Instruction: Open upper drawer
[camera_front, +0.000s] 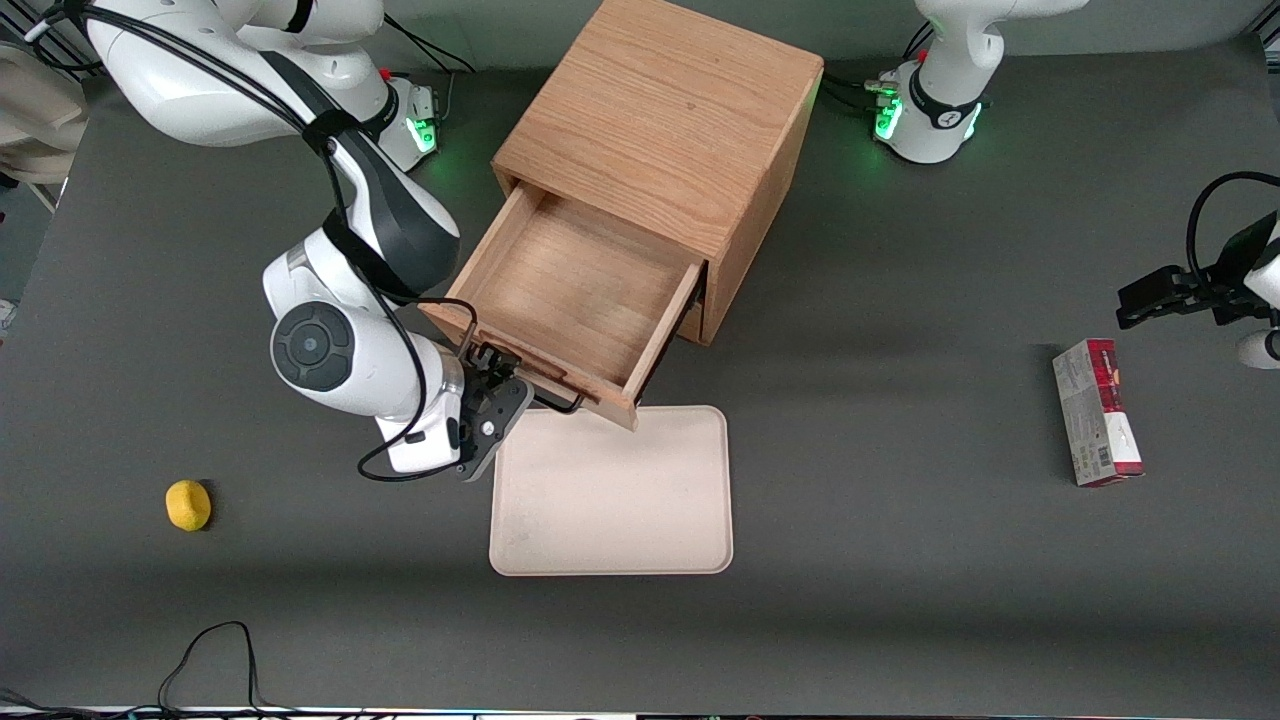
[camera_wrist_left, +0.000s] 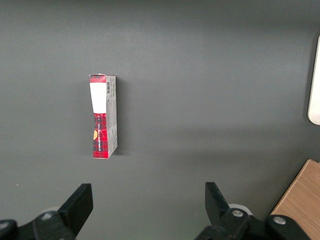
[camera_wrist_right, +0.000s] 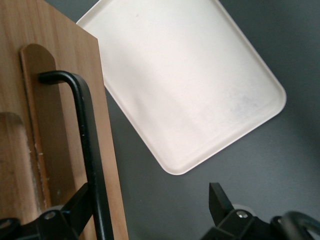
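The upper drawer (camera_front: 575, 290) of the oak cabinet (camera_front: 660, 120) stands pulled well out toward the front camera, and its light wooden inside is bare. Its thin black bar handle (camera_front: 545, 398) runs along the drawer front. My right gripper (camera_front: 492, 372) is at the handle, at its end toward the working arm. In the right wrist view the gripper (camera_wrist_right: 150, 200) is open. One finger (camera_wrist_right: 80, 202) lies against the handle (camera_wrist_right: 87, 150) and the drawer front (camera_wrist_right: 55, 150); the other finger (camera_wrist_right: 218, 200) is well apart over bare table. The lowermost drawer is hidden under the open one.
A cream tray (camera_front: 612, 490) lies on the table just in front of the open drawer; it also shows in the right wrist view (camera_wrist_right: 190, 75). A yellow lemon-like fruit (camera_front: 188, 504) lies toward the working arm's end. A red box (camera_front: 1097, 410) lies toward the parked arm's end.
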